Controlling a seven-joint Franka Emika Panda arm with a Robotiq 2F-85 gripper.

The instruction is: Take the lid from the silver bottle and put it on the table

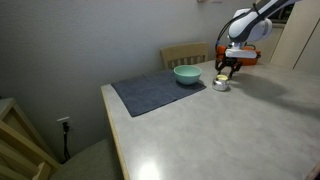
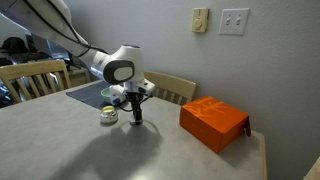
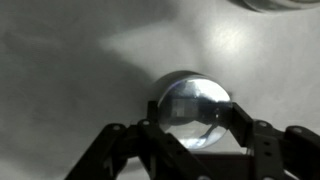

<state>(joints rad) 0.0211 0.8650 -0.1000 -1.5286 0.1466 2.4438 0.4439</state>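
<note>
In the wrist view the round shiny silver lid [image 3: 193, 110] sits between the two black fingers of my gripper [image 3: 195, 125], which touch its sides, with the pale table [image 3: 70, 80] right below it. In an exterior view the gripper [image 2: 137, 117] reaches down to the table [image 2: 80, 150] just beside the small silver bottle [image 2: 108, 116], whose top is open and yellowish. The bottle [image 1: 221, 85] and the gripper [image 1: 228, 70] also show in an exterior view. An edge of the bottle [image 3: 275, 5] shows at the top of the wrist view.
A teal bowl [image 1: 186, 74] stands on a dark grey cloth mat [image 1: 155, 92] next to the bottle. An orange box [image 2: 213, 122] lies on the table near its edge. Wooden chairs [image 2: 170, 88] stand at the table's far side.
</note>
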